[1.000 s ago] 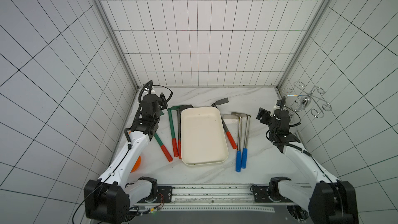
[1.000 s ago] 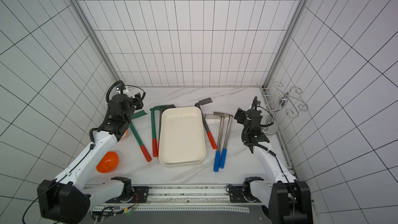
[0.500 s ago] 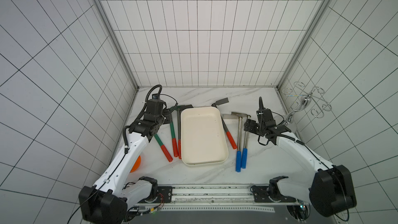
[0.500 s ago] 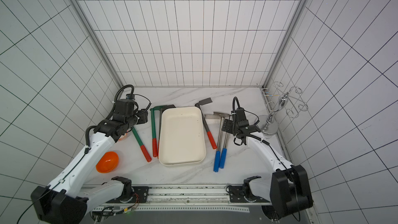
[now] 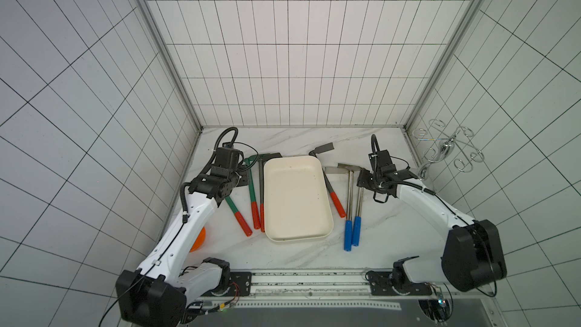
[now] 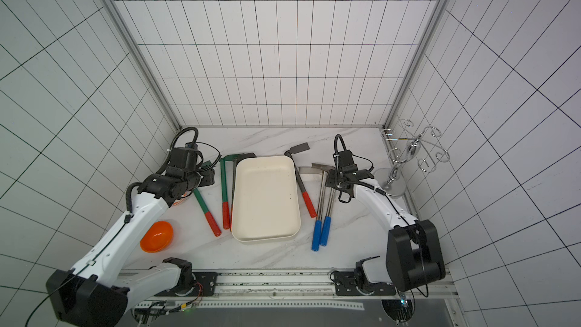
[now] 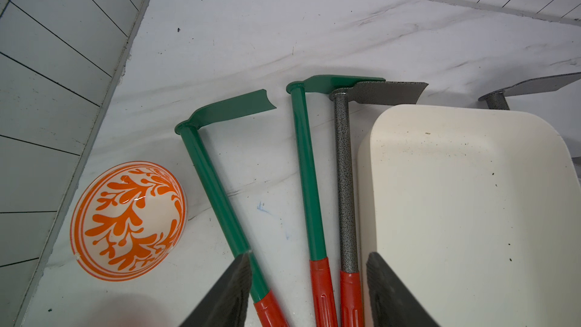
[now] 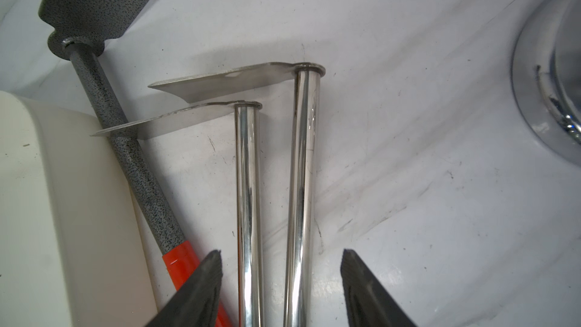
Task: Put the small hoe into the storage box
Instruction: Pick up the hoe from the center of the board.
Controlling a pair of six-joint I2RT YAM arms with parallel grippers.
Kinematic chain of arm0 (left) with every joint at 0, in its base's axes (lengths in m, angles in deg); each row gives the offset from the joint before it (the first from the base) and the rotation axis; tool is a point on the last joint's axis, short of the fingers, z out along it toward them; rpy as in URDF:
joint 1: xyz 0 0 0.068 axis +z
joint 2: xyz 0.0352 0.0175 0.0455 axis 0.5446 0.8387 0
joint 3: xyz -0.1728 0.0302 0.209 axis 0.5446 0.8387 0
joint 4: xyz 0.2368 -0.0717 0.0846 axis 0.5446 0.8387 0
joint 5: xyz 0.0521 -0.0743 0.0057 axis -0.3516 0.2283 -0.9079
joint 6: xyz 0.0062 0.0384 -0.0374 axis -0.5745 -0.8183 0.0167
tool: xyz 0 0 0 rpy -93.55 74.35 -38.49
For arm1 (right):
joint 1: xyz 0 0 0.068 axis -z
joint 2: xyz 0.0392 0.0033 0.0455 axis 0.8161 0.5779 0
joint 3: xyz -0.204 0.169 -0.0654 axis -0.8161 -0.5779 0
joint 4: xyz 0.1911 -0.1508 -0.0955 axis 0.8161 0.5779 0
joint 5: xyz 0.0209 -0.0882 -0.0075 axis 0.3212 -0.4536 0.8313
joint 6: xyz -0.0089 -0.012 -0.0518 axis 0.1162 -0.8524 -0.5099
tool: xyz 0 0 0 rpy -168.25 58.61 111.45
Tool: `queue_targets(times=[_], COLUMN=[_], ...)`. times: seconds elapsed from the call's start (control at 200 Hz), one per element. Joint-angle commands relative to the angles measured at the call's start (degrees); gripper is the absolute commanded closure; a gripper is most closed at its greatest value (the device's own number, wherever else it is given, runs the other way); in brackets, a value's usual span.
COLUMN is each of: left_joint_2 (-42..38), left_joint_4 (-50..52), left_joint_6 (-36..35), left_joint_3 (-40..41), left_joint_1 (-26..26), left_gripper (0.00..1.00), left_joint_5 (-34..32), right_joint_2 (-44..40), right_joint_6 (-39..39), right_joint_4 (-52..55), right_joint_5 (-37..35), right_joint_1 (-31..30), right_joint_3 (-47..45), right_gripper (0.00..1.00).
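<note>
The cream storage box (image 5: 298, 238) (image 6: 265, 238) lies mid-table with nothing in it. Left of it lie two green hoes (image 7: 213, 184) (image 7: 306, 168) and a speckled grey hoe (image 7: 344, 168), all red-gripped. My left gripper (image 7: 309, 257) (image 5: 242, 180) hovers open over them, its jaws astride the second green and the grey handle. Right of the box lie another speckled hoe (image 8: 125, 146) and two steel hoes (image 8: 246, 168) (image 8: 303, 168) with blue grips (image 5: 352, 231). My right gripper (image 8: 281, 252) (image 6: 331, 180) stands open, straddling both steel shafts.
An orange-patterned plate (image 7: 129, 220) sits by the left wall beside the green hoes. An orange bowl (image 6: 156, 236) lies near the front left. A chrome hook rack (image 6: 408, 152) with a round base (image 8: 550, 73) stands at the right wall.
Both arms came in from the sides: the left gripper moved over the left hoes, the right gripper moved left over the steel hoes, its jaws narrowing.
</note>
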Motion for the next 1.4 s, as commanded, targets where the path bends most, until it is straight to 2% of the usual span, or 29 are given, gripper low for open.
queue_targets(times=[0.0, 0.36, 0.69, 1.395], left_joint_2=[-0.3, -0.7, -0.1, -0.2], left_joint_4=[0.8, 0.9, 1.4, 1.4], left_joint_6=[-0.3, -0.3, 0.2, 0.4], left_joint_3=[0.3, 0.4, -0.3, -0.1], left_joint_1=[0.0, -0.1, -0.1, 0.0], left_gripper=[0.39, 0.39, 0.4, 0.4], left_joint_5=[-0.9, 0.3, 1.0, 1.4], right_joint_2=[2.9, 9.2, 12.9, 18.0], right_joint_6=[0.7, 1.1, 1.2, 2.3], right_joint_4=[3.3, 4.8, 4.1, 0.0], right_joint_5=[-1.2, -2.3, -0.1, 2.6], right_joint_1=[-0.2, 2.0, 2.3, 2.4], right_joint_3=[6.8, 8.6, 7.1, 3.8], right_gripper=[0.41, 0.44, 0.47, 0.64])
